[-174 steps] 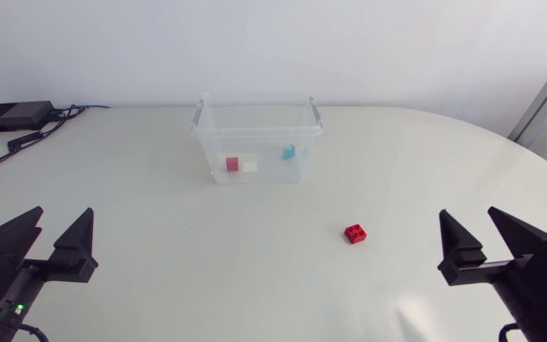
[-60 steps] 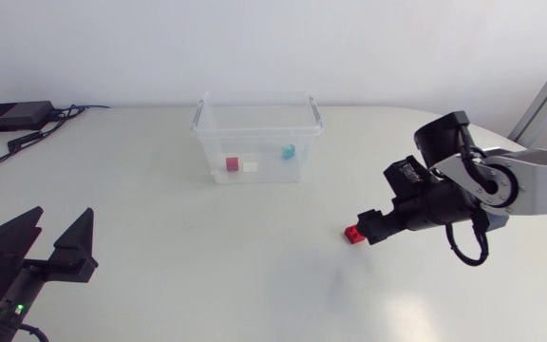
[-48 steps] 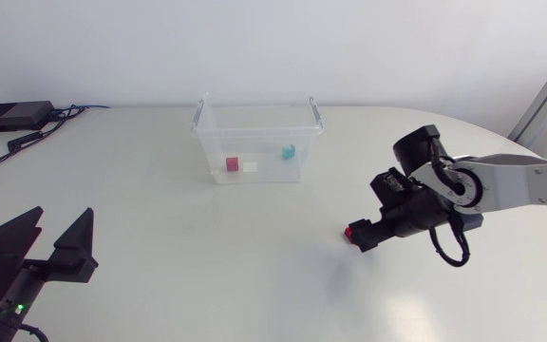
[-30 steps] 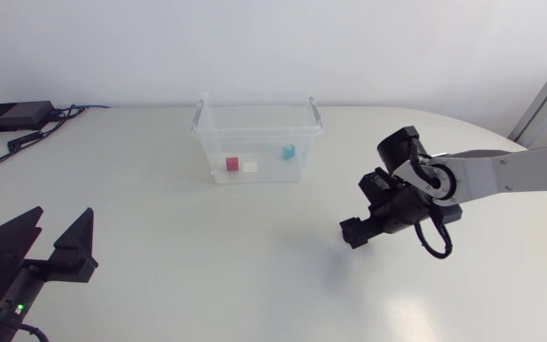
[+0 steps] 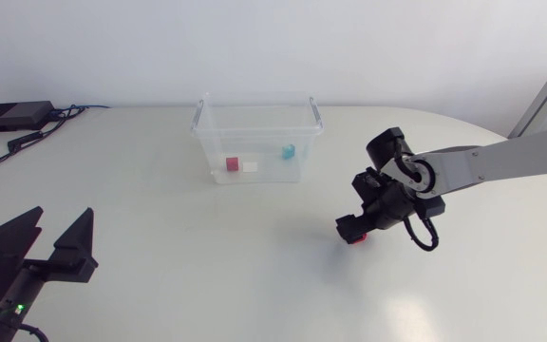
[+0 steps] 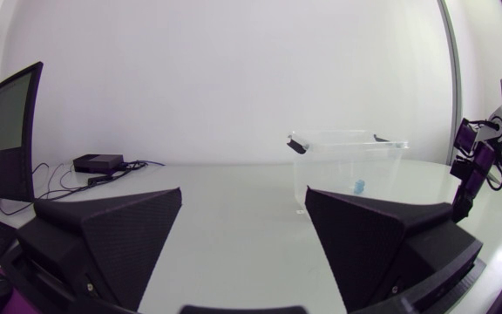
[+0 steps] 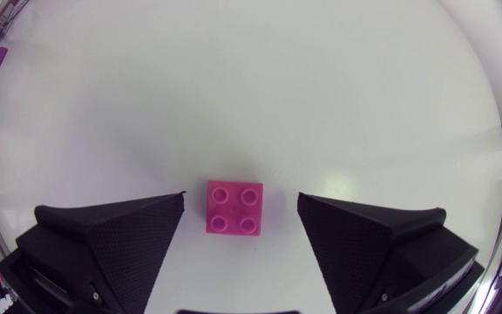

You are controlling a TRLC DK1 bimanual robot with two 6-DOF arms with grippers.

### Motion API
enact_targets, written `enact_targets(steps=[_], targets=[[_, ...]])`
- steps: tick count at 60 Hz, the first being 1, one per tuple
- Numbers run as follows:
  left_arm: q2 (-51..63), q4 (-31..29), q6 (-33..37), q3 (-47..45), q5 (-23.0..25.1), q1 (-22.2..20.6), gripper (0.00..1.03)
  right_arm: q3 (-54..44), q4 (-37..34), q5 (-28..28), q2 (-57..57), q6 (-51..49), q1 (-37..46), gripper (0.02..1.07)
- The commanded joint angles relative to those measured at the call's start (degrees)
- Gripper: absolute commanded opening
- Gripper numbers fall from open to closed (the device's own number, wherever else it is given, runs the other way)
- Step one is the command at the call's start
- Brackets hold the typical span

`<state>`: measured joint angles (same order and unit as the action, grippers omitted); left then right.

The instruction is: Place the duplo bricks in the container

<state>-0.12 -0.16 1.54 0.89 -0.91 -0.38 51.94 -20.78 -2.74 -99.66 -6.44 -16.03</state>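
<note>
- Here, the red duplo brick [image 7: 235, 208] sits studs-up on the desk [image 7: 251, 78], directly between the fingers of the right hand [image 7: 240, 199], with a gap of bare desk showing on either side of it.
- The right hand [image 5: 354, 231] is spread wide and touches the brick on neither side. From above, only a sliver of the brick [image 5: 358, 238] shows under it.
- Further ahead of that hand and off to one side stands the clear container [image 5: 254, 142], well apart from the brick.
- Inside the container lie a red brick [image 5: 233, 163], a white brick [image 5: 250, 166] just beside it, and a blue brick [image 5: 289, 151] nearer the opposite wall.
- The left hand [image 5: 63, 217] hangs over the near edge of the desk, far from the container, fingers spread and holding nothing.
- From the left hand [image 6: 244, 196], the container [image 6: 347, 161] stands ahead and to one side, with the blue brick [image 6: 359, 185] visible through its wall.
- A black box [image 5: 12, 116] with cables rests at the desk's far corner.
</note>
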Motion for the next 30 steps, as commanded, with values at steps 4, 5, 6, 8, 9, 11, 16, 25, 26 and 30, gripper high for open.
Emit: enact_targets(steps=[4,5,6,8,9,11,16,25,26,30], targets=[[-0.7,-0.1,0.6,-0.8,-0.3,0.4,0.99,1.2,-0.1,0.9,-2.3,0.9,-0.3,0.82],[-0.7,-0.1,0.6,-0.8,-0.3,0.4,0.99,1.2,-0.1,0.9,-2.4,0.9,-0.4,0.81],[-0.7,-0.1,0.6,-0.8,-0.3,0.4,0.99,1.2,-0.1,0.9,-2.5,1.0,-0.4,0.8],[-0.7,-0.1,0.6,-0.8,-0.3,0.4,0.99,1.4,-0.1,1.0,-2.7,1.3,-0.3,0.78],[-0.7,-0.1,0.6,-0.8,-0.3,0.4,0.99,1.5,-0.1,1.0,-2.8,1.3,-0.3,0.77],[-0.7,-0.1,0.6,-0.8,-0.3,0.4,0.99,1.6,-0.3,1.1,-3.0,1.6,-0.3,0.74],[-0.7,-0.1,0.6,-0.8,-0.3,0.4,0.99,1.6,-0.2,1.1,-3.2,2.1,-0.1,0.62],[-0.7,-0.1,0.6,-0.8,-0.3,0.4,0.99,1.2,0.6,1.0,-2.6,2.7,0.1,0.39],[-0.7,-0.1,0.6,-0.8,-0.3,0.4,0.99,1.3,0.5,1.0,-2.6,2.7,0.0,0.38],[-0.7,-0.1,0.6,-0.8,-0.3,0.4,0.99,1.3,0.4,1.0,-2.6,2.9,-0.1,0.3]])
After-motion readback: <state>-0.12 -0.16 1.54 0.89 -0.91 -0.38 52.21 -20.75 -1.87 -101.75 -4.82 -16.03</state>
